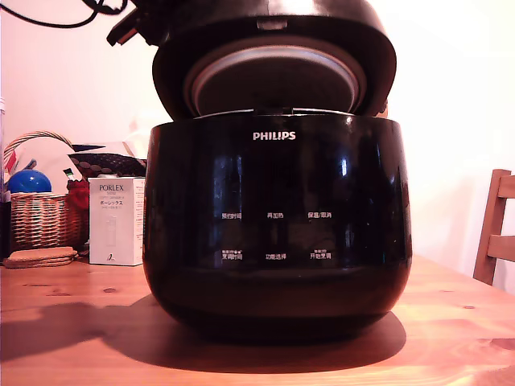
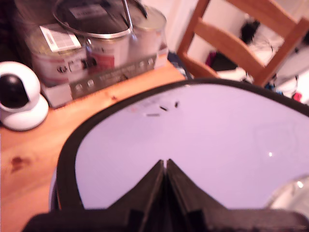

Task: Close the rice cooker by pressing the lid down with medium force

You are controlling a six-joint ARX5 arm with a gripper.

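On rice cooker (image 1: pixel 273 233), lid (image 1: pixel 273 60) half-down w/ tool (image 2: pixel 165 166) tips pinched together atop it.

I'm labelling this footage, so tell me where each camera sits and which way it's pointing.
Exterior view: low at table height, facing the front of the rice cooker, its lid partly raised; a dark part at the top left may be the arm.
Wrist view: on the wrist, looking down past the claw, fingers together, at the lid's glossy top.
Shared: the lid, the wooden table and a wooden chair.
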